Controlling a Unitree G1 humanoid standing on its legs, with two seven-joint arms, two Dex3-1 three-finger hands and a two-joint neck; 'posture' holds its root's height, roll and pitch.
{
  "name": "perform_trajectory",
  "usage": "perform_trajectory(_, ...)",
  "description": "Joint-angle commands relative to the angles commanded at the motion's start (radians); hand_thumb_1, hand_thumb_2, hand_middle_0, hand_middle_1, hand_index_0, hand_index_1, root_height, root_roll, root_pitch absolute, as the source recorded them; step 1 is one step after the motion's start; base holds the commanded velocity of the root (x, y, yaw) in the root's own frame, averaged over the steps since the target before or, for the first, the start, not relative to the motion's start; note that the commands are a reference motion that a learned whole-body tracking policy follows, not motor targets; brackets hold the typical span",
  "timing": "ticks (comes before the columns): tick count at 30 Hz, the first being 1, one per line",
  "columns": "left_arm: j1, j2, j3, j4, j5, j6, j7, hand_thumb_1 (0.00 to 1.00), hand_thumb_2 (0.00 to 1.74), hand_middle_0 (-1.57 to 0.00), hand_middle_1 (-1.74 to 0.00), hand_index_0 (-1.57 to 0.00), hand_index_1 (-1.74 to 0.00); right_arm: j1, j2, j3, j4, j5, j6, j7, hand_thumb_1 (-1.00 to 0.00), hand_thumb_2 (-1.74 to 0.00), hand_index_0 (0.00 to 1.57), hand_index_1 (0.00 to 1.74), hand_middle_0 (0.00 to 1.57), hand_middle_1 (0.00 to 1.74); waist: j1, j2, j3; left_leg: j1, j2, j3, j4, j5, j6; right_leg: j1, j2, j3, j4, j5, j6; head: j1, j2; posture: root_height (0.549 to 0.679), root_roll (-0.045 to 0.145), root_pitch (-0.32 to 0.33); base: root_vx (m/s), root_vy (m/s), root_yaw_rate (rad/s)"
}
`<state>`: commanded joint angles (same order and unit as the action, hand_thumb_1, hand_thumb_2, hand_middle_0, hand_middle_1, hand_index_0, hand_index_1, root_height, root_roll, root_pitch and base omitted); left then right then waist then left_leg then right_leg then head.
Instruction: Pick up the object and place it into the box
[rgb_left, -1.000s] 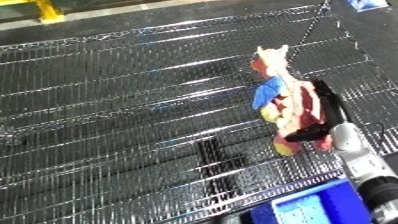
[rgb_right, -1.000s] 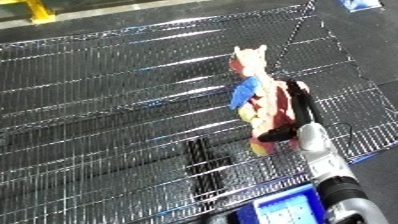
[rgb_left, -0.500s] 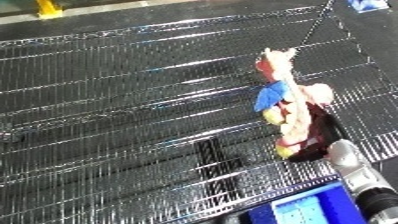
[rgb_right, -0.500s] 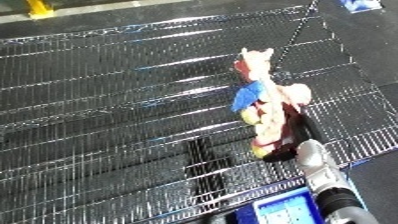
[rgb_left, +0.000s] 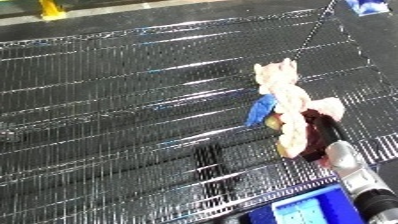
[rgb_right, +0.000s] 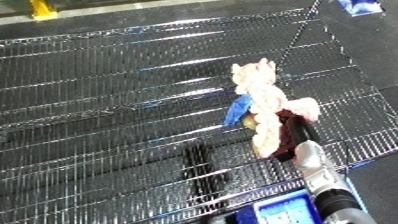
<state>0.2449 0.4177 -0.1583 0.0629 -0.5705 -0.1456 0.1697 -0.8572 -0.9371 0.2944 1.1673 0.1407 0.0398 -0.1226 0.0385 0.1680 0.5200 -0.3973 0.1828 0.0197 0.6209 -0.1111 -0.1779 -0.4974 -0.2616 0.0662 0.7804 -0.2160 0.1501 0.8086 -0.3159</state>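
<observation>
A pink and cream plush toy with a blue patch (rgb_left: 282, 102) is held up over the wire mesh surface (rgb_left: 115, 100), right of the middle. My right hand (rgb_left: 317, 134) comes in from the lower right, its black fingers curled round the toy's lower half. The toy's head points away from me and its lower body is partly hidden by the hand. My left hand shows in neither view.
A blue box (rgb_left: 313, 209) sits beside my right forearm at the bottom edge. A yellow post (rgb_left: 49, 7) stands at the far left on the floor beyond the mesh. A blue and white item (rgb_left: 371, 6) lies at the top right corner.
The right hand and the plush toy appear to have shifted slightly, and the whole picture shifted a little too.
</observation>
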Motion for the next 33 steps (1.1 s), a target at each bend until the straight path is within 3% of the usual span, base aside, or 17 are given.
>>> perform_trajectory(12, -0.010, -0.003, 0.003, 0.006, -0.006, 0.003, -0.005, 1.00, 1.74, -1.57, -1.74, -1.57, -1.74, 0.012, 0.012, -0.006, -0.014, 0.011, -0.004, -0.001, -1.00, -1.74, 1.57, 1.74, 1.57, 1.74, 0.000, -0.009, 0.000, 0.012, 0.002, -0.005, -0.002, 0.003, -0.0005, 0.019, 0.0015, -0.003, -0.002, 0.001, -0.0008, 0.002, -0.009, 0.623, 0.067, -0.057, -0.017, -0.004, 0.005)
perform_trajectory(20, -0.034, -0.011, 0.019, 0.031, -0.001, 0.002, 0.004, 1.00, 1.74, -1.57, -1.74, -1.57, -1.74, 0.069, 0.007, -0.059, -0.179, 0.057, -0.041, -0.043, -1.00, -1.74, 1.57, 1.74, 1.57, 1.74, -0.011, -0.031, 0.000, 0.050, 0.009, -0.003, -0.025, 0.004, -0.0007, 0.066, 0.0041, -0.011, -0.028, 0.000, 0.0023, -0.017, -0.016, 0.626, 0.062, -0.074, -0.013, -0.006, -0.016)
perform_trajectory(27, -0.045, -0.024, 0.041, 0.054, 0.009, 0.004, 0.013, 1.00, 1.74, -1.57, -1.74, -1.57, -1.74, 0.205, -0.005, -0.206, -0.417, 0.110, -0.094, -0.105, -1.00, -1.74, 1.57, 1.74, 1.57, 1.74, -0.035, -0.053, 0.000, 0.084, 0.020, 0.000, -0.026, 0.000, -0.0008, 0.109, 0.0061, -0.018, -0.034, -0.006, 0.0040, 0.002, -0.018, 0.627, 0.057, -0.104, -0.020, -0.011, 0.000)
perform_trajectory(33, -0.052, -0.037, 0.053, 0.066, 0.018, 0.010, 0.017, 1.00, 1.74, -1.57, -1.74, -1.57, -1.74, 0.376, 0.033, -0.385, -0.612, 0.155, -0.131, -0.162, -1.00, -1.74, 1.57, 1.74, 1.57, 1.74, -0.054, -0.068, -0.004, 0.112, 0.026, -0.001, -0.016, -0.005, 0.0012, 0.146, 0.0078, -0.025, -0.027, -0.012, 0.0014, 0.032, -0.036, 0.626, 0.054, -0.139, -0.015, -0.012, 0.012)
